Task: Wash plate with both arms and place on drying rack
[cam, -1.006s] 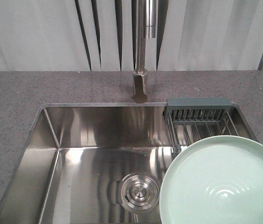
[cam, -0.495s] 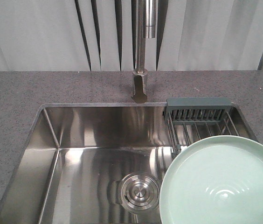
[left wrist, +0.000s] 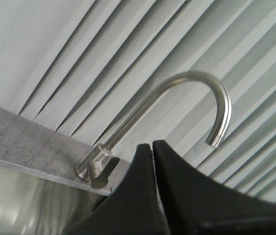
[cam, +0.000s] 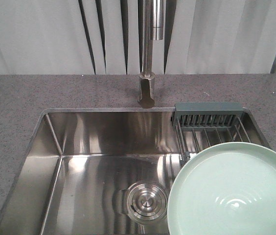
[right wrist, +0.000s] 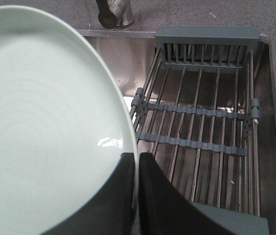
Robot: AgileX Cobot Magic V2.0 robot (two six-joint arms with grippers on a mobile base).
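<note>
We hold the round, pale mint-green plate [right wrist: 45, 122] by its rim in our right hand [right wrist: 137, 161], the two black fingers clenched on the edge with the rim running between them. The plate hangs face-up over the right side of the shiny steel sink basin [cam: 89, 166]. It is just beside, and from the front partly overlapping, the wire drying rack with grey-green plastic end bars [right wrist: 206, 36], which sits across the basin's right end. We judge that an edge grip like this leaves the whole face bare for rinsing.

Our left hand [left wrist: 152, 147] is clenched on nothing, black fingers pressed together, pointing up towards the curved brushed-steel tap [left wrist: 187, 78] standing on the speckled grey worktop [cam: 30, 93]. No running water shows. The plate is not on the rack, so the racking, in our judgement, is not yet done.
</note>
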